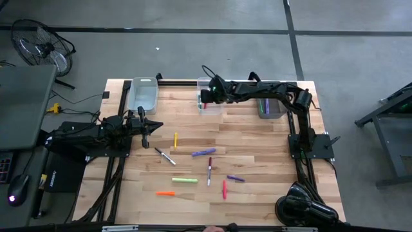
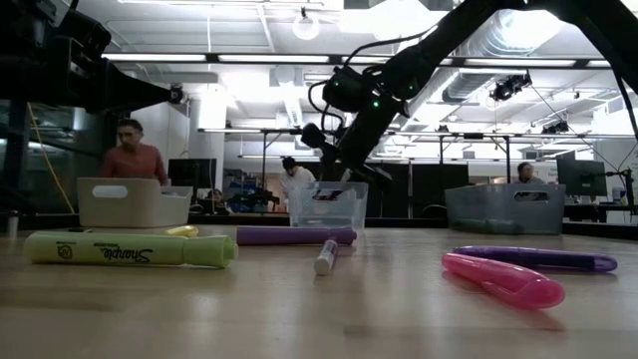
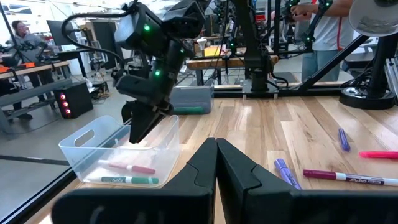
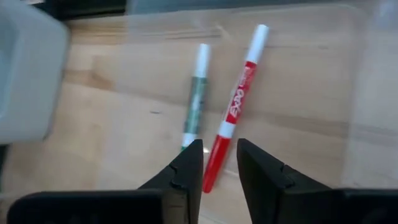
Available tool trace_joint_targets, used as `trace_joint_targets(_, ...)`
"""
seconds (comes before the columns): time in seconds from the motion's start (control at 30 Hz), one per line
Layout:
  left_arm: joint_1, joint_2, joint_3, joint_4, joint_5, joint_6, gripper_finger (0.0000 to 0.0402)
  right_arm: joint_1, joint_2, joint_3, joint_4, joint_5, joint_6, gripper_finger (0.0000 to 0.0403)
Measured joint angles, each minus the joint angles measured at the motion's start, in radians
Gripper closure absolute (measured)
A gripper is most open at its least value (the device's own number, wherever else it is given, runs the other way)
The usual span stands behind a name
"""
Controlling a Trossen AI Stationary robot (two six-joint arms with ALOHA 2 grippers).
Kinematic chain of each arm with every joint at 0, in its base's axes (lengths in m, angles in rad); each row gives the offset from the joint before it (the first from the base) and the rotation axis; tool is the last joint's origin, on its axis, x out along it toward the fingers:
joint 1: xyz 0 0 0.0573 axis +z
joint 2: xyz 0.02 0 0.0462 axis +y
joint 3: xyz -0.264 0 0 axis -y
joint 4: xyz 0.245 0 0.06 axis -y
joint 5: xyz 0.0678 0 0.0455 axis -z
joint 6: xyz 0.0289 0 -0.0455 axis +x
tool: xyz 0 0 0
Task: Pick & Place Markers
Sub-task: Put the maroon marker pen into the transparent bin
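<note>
My right gripper (image 1: 205,98) hangs open over the middle clear bin (image 3: 81,146) at the table's far edge, its fingers pointing slantwise down into it and touching nothing. A red marker (image 4: 239,99) and a green marker (image 4: 197,93) lie flat on the bin's floor, side by side below the fingertips. Several more markers lie flat on the table's middle, among them a yellow one (image 1: 176,140), a purple one (image 1: 203,153), a light green one (image 1: 185,180) and an orange one (image 1: 165,193). My left gripper (image 1: 158,125) waits shut at the table's left, pointing level.
An opaque pale grey bin (image 1: 143,95) stands at the far left. A third bin (image 1: 271,106) at the far right holds markers, and the right arm reaches over it. People stand in the room beyond the table's far edge. Bare wood lies near the table's front edge.
</note>
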Motion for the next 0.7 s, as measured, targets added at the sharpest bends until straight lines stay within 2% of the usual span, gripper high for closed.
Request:
trace_joint_targets(0.2,0.0,0.0,0.0,0.0,0.0,0.0,0.04,0.0,-0.004,0.0,0.059,-0.078,-0.108,0.0308)
trace_joint_targets(0.47,0.0,0.0,0.0,0.0,0.0,0.0,0.04,0.001,-0.064,0.0,0.055,-0.081,-0.242,0.0308)
trace_joint_targets(0.7,0.0,0.0,0.0,0.0,0.0,0.0,0.04,0.02,-0.128,0.0,0.041,-0.135,-0.374,0.0308)
